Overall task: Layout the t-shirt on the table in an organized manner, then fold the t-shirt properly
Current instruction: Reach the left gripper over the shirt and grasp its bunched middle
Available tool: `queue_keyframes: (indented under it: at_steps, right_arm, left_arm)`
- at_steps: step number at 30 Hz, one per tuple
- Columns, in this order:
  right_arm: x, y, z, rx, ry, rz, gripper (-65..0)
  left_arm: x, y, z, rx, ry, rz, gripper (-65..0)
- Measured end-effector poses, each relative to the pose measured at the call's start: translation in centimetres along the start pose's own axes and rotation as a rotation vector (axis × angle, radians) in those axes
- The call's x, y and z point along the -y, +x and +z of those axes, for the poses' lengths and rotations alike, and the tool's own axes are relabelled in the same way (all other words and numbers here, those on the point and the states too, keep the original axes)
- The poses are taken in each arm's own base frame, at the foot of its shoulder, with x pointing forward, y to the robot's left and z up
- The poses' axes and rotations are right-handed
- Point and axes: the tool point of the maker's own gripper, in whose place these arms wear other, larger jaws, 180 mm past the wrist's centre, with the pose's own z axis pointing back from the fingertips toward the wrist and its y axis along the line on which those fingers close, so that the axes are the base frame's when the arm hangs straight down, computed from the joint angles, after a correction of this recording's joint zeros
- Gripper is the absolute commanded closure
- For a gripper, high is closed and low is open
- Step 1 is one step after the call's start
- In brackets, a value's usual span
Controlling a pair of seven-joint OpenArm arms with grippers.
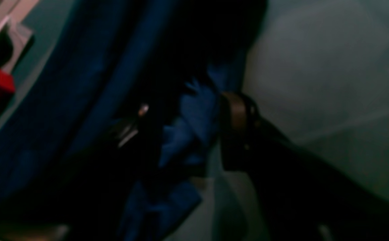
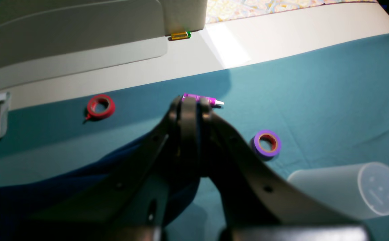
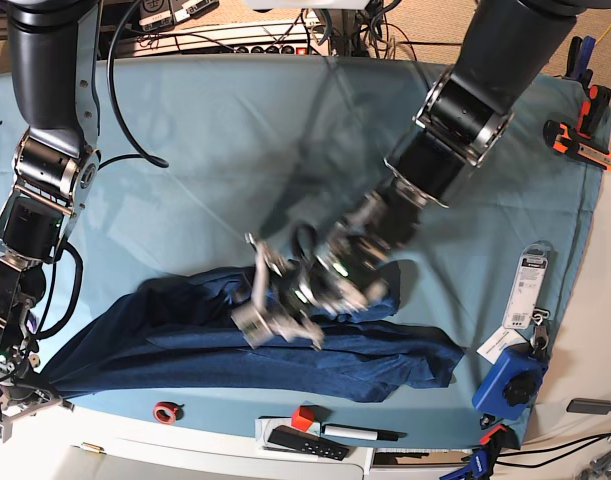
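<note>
The t-shirt (image 3: 285,345) lay crumpled along the near edge of the worktop (image 3: 205,130), not yet spread flat, so folding was not begun. The left pincer (image 1: 187,134) was part open above its cloth; the right pincer (image 2: 189,103) was closed on its corner.

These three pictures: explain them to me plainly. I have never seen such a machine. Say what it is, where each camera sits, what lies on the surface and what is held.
This is a robot with two arms. The base view looks down on a table covered in teal cloth. The other two pictures come from cameras on the wrists.

A dark blue t-shirt lies rumpled near the front edge. The left gripper, blurred in both its views, is part open above that shirt. The right gripper has its fingers together near the shirt's other end; whether it pinches cloth is hidden.

Also around: a red tape roll, a purple tape roll, a purple marker and a clear cup on its side.
</note>
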Motion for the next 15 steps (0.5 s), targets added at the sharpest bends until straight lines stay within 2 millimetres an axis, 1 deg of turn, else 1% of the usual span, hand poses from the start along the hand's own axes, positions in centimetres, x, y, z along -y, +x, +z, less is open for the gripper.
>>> queue_keyframes:
  at_steps: [2, 4, 6, 9, 12, 15]
  right_arm:
    - [0.0, 0.0, 0.0, 0.0, 0.001, 0.0, 0.0]
    - [0.0, 0.0, 0.0, 0.001, 0.0, 0.0, 0.0]
    - [0.0, 0.0, 0.0, -0.001, 0.0, 0.0, 0.0]
    - [0.0, 0.0, 0.0, 0.001, 0.001, -0.001, 0.0]
    - [0.0, 0.0, 0.0, 0.001, 0.0, -0.001, 0.0]
    - [0.0, 0.2, 0.0, 0.009, 0.0, 0.0, 0.0]
  left_arm:
    - [0.9, -0.4, -0.8, -0.01, 0.042, -0.045, -31.8]
    - [1.2, -1.1, -1.2, -0.032, 0.079, -0.089, -31.7]
    - [1.6, -1.9, -1.5, -0.058, 0.073, -0.115, -31.7]
    - [1.4, -3.3, -1.7, -0.079, 0.073, -0.102, -31.6]
    - [1.0, -5.3, -2.0, -0.116, 0.075, -0.084, -31.6]
    - [0.6, -5.4, -2.3, -0.101, 0.079, -0.073, -31.6]
